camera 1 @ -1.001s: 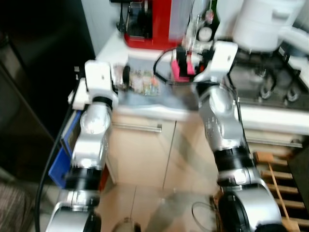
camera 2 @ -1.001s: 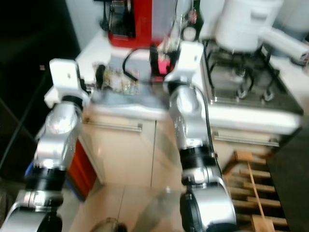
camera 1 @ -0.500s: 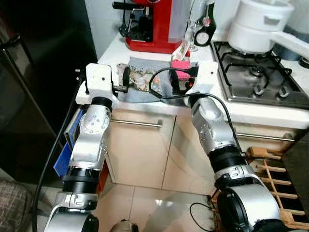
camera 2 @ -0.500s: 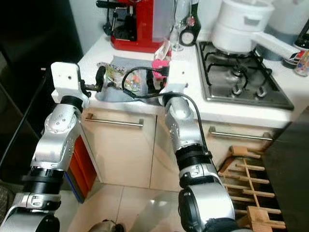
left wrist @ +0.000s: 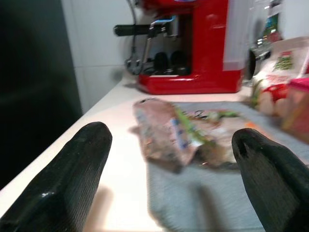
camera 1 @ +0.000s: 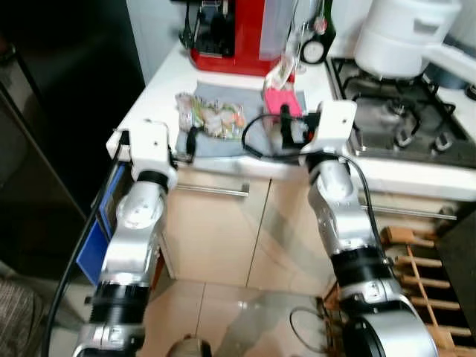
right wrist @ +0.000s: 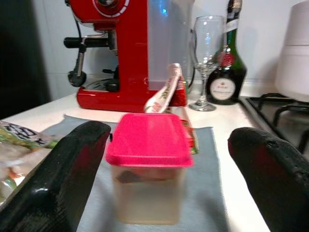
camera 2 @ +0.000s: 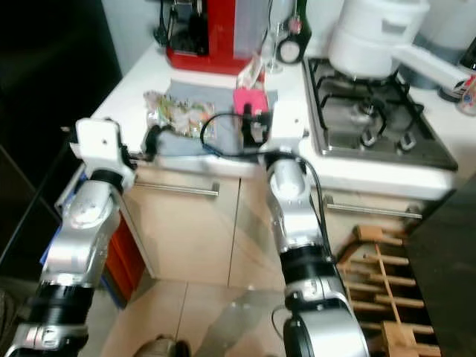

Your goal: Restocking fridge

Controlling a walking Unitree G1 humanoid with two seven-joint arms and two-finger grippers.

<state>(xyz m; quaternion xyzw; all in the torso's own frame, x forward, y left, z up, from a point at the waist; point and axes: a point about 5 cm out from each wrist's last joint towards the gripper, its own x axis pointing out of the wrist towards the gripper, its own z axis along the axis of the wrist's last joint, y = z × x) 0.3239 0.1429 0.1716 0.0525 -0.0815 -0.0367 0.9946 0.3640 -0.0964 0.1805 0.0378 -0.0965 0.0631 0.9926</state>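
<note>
A clear bag of vegetables (camera 1: 212,115) lies on a grey cloth (camera 1: 223,140) on the white counter. Beside it to the right stands a tub with a pink lid (camera 1: 281,102), and a red and white packet (camera 1: 281,72) leans just behind the tub. My left gripper (left wrist: 171,145) is open at the counter's front edge, pointing at the bag (left wrist: 174,135) from a short way off. My right gripper (right wrist: 169,135) is open too, level with the pink-lidded tub (right wrist: 149,169), which stands between and ahead of its fingers, untouched.
A red espresso machine (camera 1: 227,33), a wine glass (right wrist: 205,53) and a dark bottle (right wrist: 227,72) stand at the back of the counter. A white pot (camera 1: 405,37) sits on the gas hob (camera 1: 401,119) at right. The black fridge (camera 1: 67,111) is at left, a wooden rack (camera 1: 424,260) on the floor at right.
The view has shifted and sharpened. Both grippers have drawn back from over the cloth to the counter's front edge, farther from the bag and the tub.
</note>
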